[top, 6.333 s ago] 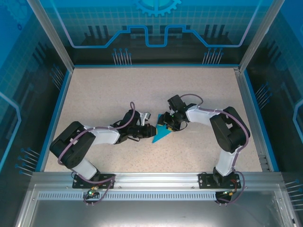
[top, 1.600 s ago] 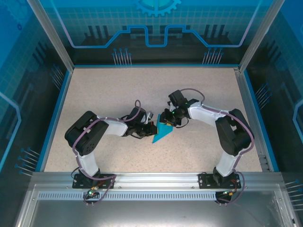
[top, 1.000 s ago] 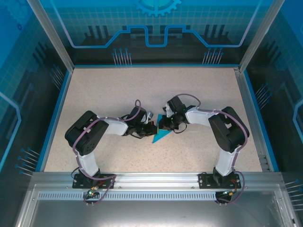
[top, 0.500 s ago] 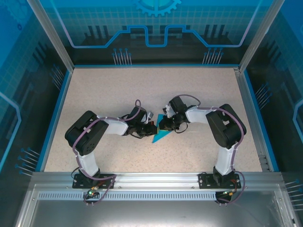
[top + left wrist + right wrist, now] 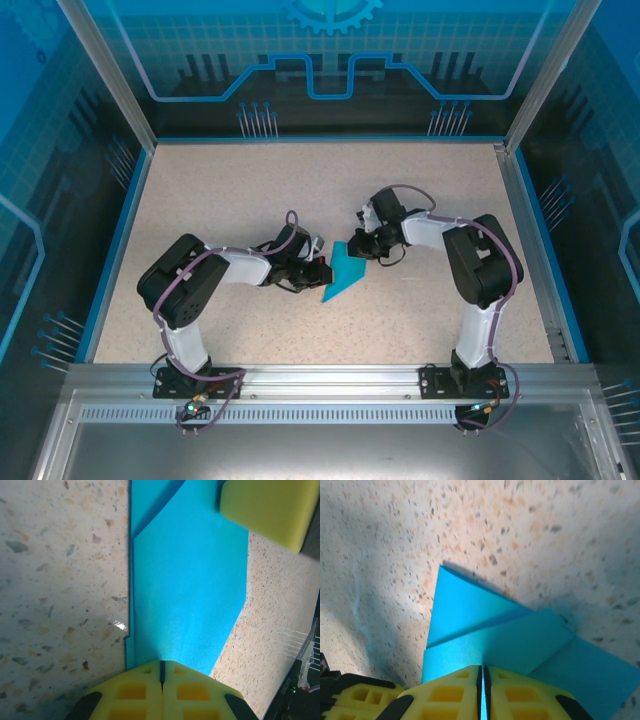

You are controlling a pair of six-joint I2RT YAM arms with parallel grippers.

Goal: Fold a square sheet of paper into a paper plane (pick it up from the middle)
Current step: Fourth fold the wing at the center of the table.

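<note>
The teal sheet of paper [image 5: 347, 272] lies in the middle of the speckled table, folded into a pointed, layered shape [image 5: 190, 580]. My left gripper [image 5: 325, 272] is shut, its yellow tips [image 5: 161, 664] pinching the paper's left edge. My right gripper [image 5: 362, 247] is at the paper's far right corner. In the right wrist view it [image 5: 483, 669] is slightly open over a folded layer of the paper [image 5: 470, 605], with a teal strip showing between the fingers. One right finger [image 5: 270, 510] appears at the top of the left wrist view.
The table [image 5: 220, 200] is bounded by a blue rim [image 5: 128, 230] and transparent walls on three sides. A metal rail [image 5: 320, 385] with both arm bases runs along the near edge. The two wrists sit close together over the paper.
My right gripper has moved back and to the right, off the middle of the paper, so more teal shows. The left arm has moved down.
</note>
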